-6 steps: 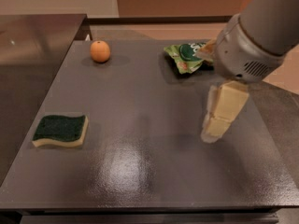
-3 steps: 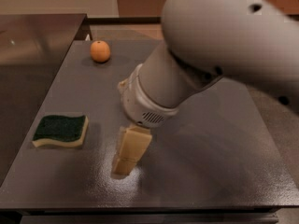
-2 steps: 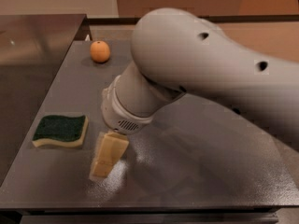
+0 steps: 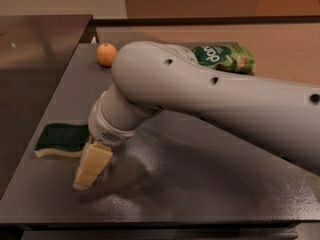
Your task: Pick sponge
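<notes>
The sponge (image 4: pixel 61 140), dark green on top with a pale yellow base, lies flat near the left edge of the dark table (image 4: pixel 210 184). My gripper (image 4: pixel 89 170), with pale yellow blocky fingers, hangs from the big grey arm (image 4: pixel 200 94) just right of the sponge, its tip close to the table top. It is beside the sponge's right end, not around it. The arm's wrist hides the sponge's right end.
An orange (image 4: pixel 106 54) sits at the far left of the table. A bright green snack bag (image 4: pixel 224 58) lies at the far right behind the arm. The table's left edge (image 4: pixel 35 134) runs close to the sponge.
The arm has swept from the right side of the table leftward across the middle, bringing the gripper down next to the sponge. The sponge, orange and bag have stayed put.
</notes>
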Controlling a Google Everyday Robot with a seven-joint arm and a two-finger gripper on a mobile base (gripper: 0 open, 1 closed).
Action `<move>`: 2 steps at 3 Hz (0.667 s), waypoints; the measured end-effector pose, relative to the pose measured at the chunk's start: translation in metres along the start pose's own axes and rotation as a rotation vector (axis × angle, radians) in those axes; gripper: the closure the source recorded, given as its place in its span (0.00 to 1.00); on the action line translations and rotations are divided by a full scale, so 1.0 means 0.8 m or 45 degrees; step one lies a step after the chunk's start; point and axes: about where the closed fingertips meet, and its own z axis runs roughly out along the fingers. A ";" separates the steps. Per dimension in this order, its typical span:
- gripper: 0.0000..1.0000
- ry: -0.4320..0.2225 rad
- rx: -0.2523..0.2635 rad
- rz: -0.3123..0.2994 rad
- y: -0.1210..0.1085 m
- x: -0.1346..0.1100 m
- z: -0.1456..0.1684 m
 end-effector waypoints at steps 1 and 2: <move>0.00 -0.006 -0.035 0.014 -0.005 -0.009 0.023; 0.18 0.006 -0.079 0.027 -0.008 -0.017 0.033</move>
